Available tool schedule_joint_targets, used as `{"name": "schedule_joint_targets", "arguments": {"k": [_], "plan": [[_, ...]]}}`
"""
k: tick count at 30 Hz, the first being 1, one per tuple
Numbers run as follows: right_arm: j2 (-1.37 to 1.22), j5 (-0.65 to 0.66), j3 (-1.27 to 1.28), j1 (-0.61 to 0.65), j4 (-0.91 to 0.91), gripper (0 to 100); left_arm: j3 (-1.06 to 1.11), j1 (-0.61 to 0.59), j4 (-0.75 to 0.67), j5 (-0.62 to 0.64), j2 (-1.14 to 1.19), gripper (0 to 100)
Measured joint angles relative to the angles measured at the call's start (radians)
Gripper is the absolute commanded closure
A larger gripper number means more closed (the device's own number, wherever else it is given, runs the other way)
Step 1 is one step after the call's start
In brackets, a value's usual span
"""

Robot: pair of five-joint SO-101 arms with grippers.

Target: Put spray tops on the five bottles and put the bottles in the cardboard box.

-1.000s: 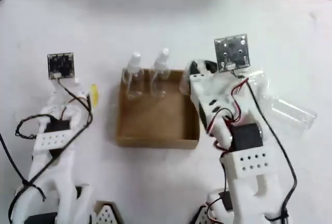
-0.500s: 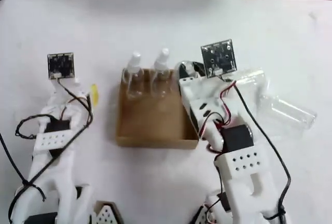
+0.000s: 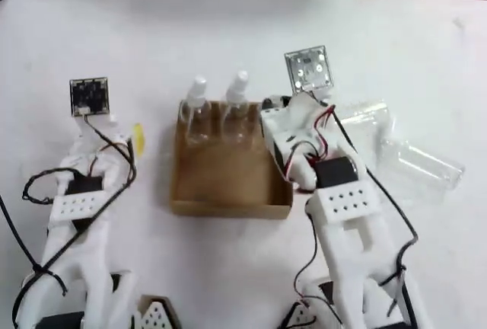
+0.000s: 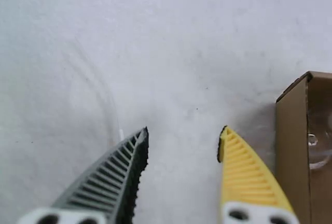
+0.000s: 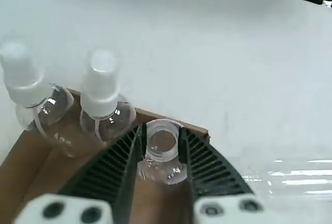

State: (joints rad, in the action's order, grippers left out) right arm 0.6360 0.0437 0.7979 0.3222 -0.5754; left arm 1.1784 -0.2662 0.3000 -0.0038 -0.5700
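- Since the right arm swung left, its black right gripper (image 5: pixel 161 129), pinching an uncapped clear plastic bottle (image 5: pixel 162 146), hangs at the far right corner of the shallow brown cardboard box (image 3: pixel 228 209). With no spray top fitted, boxing looks premature.
- The grey-and-yellow left gripper (image 4: pixel 184 130) is spread and unmoved over bare table beside the box's left wall.
- A white-topped clear bottle (image 3: pixel 196 116) and its twin (image 3: pixel 237 112) stand against the far wall. The near half of the box is free.

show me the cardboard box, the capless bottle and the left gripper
cardboard box (image 3: pixel 228 209): high view, near wall
capless bottle (image 5: pixel 162 142): right wrist view, open neck
left gripper (image 4: pixel 184 129): left wrist view, midway between fingertips
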Motion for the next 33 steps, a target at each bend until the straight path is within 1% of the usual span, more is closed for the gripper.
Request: {"name": "schedule_joint_targets", "arguments": {"k": [8,27,33], "plan": [[-0.120,0.000,-0.029,0.000,0.048,98.1,0.000,0.000,0.000,0.000,0.000,79],[-0.152,0.000,-0.029,0.000,0.081,97.8,0.000,0.000,0.000,0.000,0.000,79],[-0.153,0.000,-0.029,0.000,0.121,97.8,0.000,0.000,0.000,0.000,0.000,79]]}}
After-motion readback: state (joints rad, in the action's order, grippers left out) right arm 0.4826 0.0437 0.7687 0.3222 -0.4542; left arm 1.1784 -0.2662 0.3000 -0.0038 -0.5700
